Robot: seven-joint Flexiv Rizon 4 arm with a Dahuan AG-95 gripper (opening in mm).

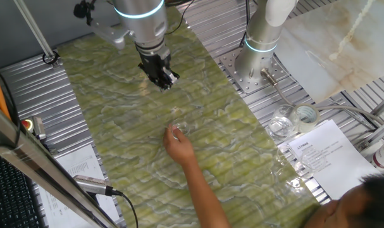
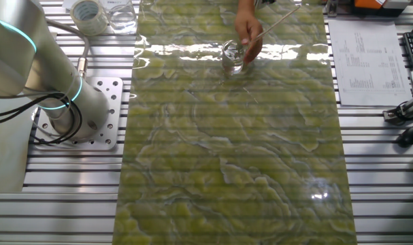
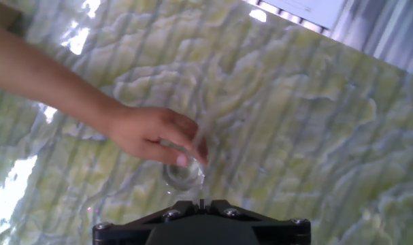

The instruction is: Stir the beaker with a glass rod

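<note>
One fixed view — black two-finger gripper (image 1: 159, 74) aloft, jaw state unreadable; person's hand (image 1: 178, 147) steadies small clear glass beaker (image 1: 177, 130) mid-mat.

Other fixed view — thin glass rod (image 2: 277, 22) leans in it.

Hand view — wait, then grip rod high.

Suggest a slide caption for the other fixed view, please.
A person's hand sets the beaker, glass rod leaning out, on the green mat.
</note>
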